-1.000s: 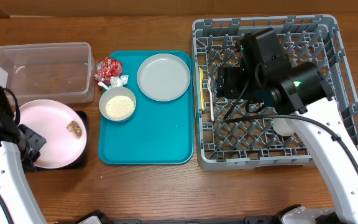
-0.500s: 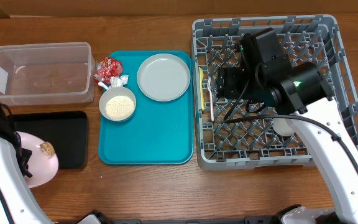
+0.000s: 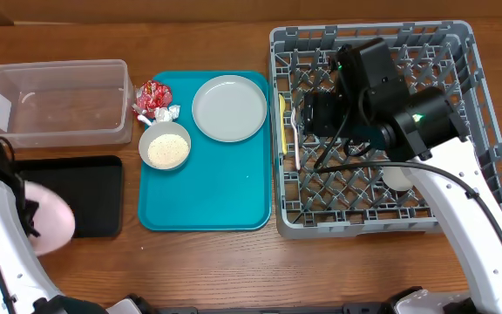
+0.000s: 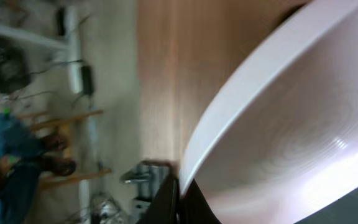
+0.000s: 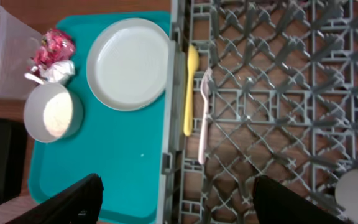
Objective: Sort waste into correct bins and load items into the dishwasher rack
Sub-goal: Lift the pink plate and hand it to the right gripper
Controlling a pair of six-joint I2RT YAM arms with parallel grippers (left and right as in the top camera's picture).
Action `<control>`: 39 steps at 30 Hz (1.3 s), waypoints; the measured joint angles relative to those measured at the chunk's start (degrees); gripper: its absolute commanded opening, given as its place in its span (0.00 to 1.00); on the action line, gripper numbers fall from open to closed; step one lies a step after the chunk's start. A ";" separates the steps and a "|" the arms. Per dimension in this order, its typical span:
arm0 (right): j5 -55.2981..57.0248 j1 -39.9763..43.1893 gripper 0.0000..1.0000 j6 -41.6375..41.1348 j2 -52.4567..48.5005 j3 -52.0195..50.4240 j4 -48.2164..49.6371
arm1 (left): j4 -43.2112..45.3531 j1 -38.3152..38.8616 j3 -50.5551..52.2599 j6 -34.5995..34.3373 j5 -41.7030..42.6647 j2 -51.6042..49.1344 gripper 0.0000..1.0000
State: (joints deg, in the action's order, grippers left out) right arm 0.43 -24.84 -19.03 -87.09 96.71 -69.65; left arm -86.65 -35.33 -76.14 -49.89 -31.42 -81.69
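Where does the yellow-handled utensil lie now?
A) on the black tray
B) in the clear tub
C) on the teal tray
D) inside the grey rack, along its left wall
D: the yellow-handled utensil lies on the grid floor of the grey rack, just inside its left wall, next to the teal tray.

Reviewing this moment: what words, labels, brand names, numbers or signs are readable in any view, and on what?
No text can be read in any view.
Red wrapper: any print is too small and crumpled to read.
Tub, black tray, teal tray, rack, pink plate: no marking shows.
Left wrist view: blurred, nothing legible.
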 measured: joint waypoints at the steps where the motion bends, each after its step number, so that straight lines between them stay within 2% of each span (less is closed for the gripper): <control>1: -0.26 0.00 0.81 0.15 0.33 0.00 0.79 | 1.18 0.39 -2.54 4.11 2.93 -0.02 0.04; 2: -0.74 0.00 0.81 0.26 1.25 0.00 1.86 | 1.64 0.63 -4.17 7.04 5.07 -0.02 0.04; 5: -3.21 0.00 0.81 0.57 4.55 0.00 4.61 | 5.44 1.77 -11.91 22.14 21.46 -0.07 0.04; 6: -5.25 0.00 0.81 0.66 7.37 0.00 6.14 | 7.28 2.05 -14.73 30.21 31.63 0.04 0.04; 7: -6.12 0.00 0.81 0.74 8.72 0.00 6.58 | 7.96 2.25 -16.00 34.07 38.03 0.28 0.04; 11: -10.19 0.00 0.79 2.10 11.76 0.00 8.63 | 8.46 2.82 -18.40 46.75 59.54 0.79 0.04; 14: -14.84 0.00 0.77 5.38 11.65 0.00 9.29 | 6.32 5.40 -18.73 54.07 67.06 0.90 0.04; 17: -20.00 0.00 0.75 9.55 10.78 0.00 10.27 | 5.33 11.52 -18.73 60.39 71.58 0.92 0.04; 21: -27.19 0.00 0.73 14.49 10.08 0.00 11.43 | 6.36 19.71 -18.73 65.05 73.55 0.92 0.04; 29: -33.57 0.00 0.73 19.45 9.81 0.00 11.37 | 8.81 27.63 -18.73 66.23 73.20 0.92 0.04; 36: -38.62 -0.02 0.45 23.91 6.73 0.00 8.39 | 11.58 30.77 -18.73 65.31 73.22 0.92 0.04; 39: -39.17 -0.02 0.40 24.22 4.44 0.00 7.32 | 13.16 31.34 -18.73 64.59 73.22 0.92 0.04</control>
State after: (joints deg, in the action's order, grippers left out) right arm -38.74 -24.86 5.19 -82.65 96.71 -62.33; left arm -73.49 -3.99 -94.87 14.70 41.80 -80.77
